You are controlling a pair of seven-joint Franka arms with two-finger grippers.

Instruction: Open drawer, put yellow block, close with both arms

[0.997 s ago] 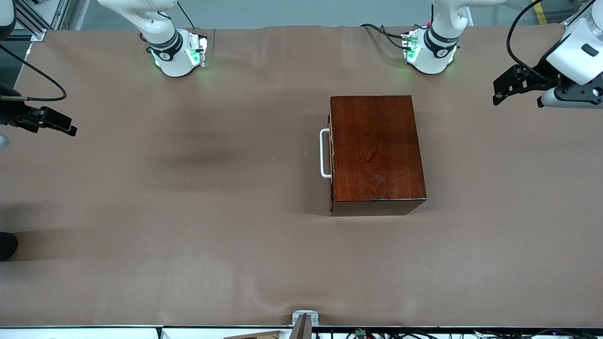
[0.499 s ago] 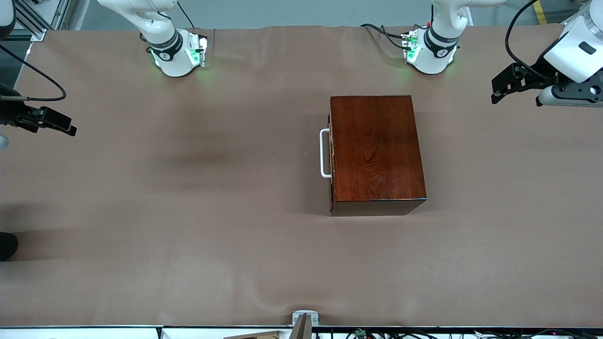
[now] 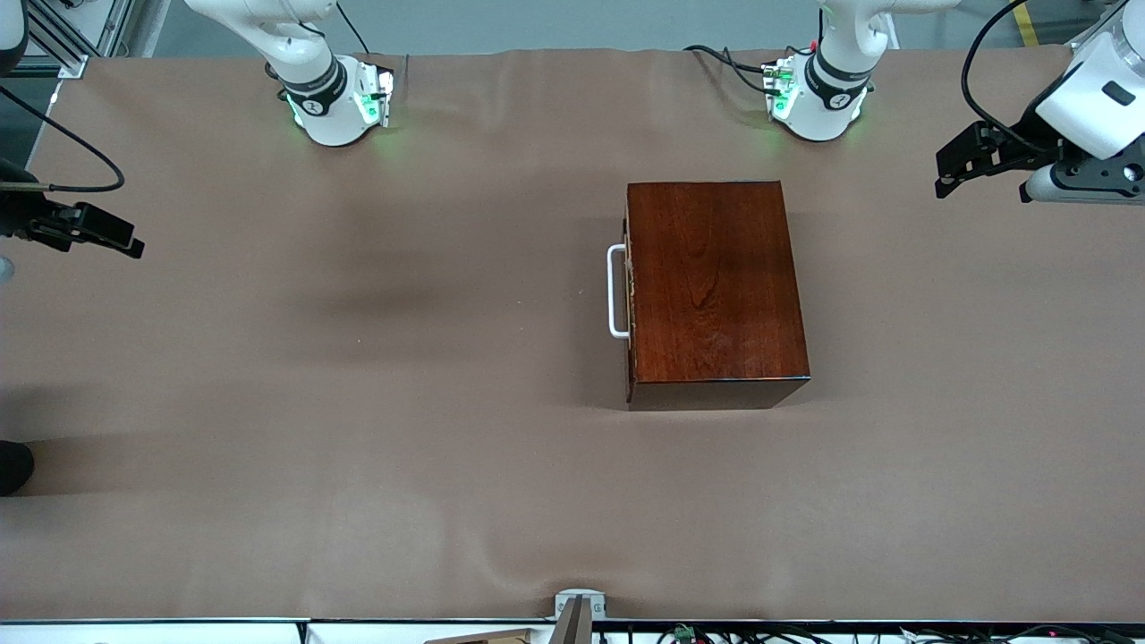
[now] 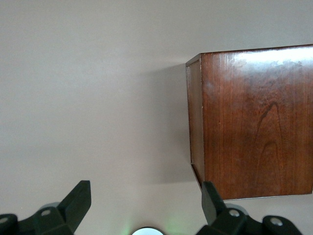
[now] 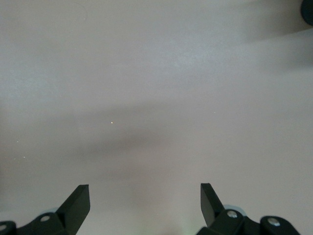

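The mahogany-coloured box (image 3: 716, 286) stands on the brown table, its drawer (image 3: 630, 295) pushed in flush, with the white bar handle (image 3: 615, 291) facing the right arm's end. The yellow block is out of view. My left gripper (image 3: 953, 170) hangs open above the table at the left arm's end, apart from the box. In the left wrist view the box (image 4: 254, 122) lies ahead of the open, empty left gripper (image 4: 145, 193). My right gripper (image 3: 116, 240) is open at the right arm's end. The right wrist view shows the right gripper (image 5: 145, 193) over bare cloth only.
The arms' green-lit bases (image 3: 335, 107) (image 3: 818, 98) stand along the table edge farthest from the front camera. A small metal bracket (image 3: 577, 608) sits at the nearest edge. A dark object (image 3: 13, 465) pokes in at the right arm's end.
The left gripper stayed where it was. The box and the right gripper have not moved.
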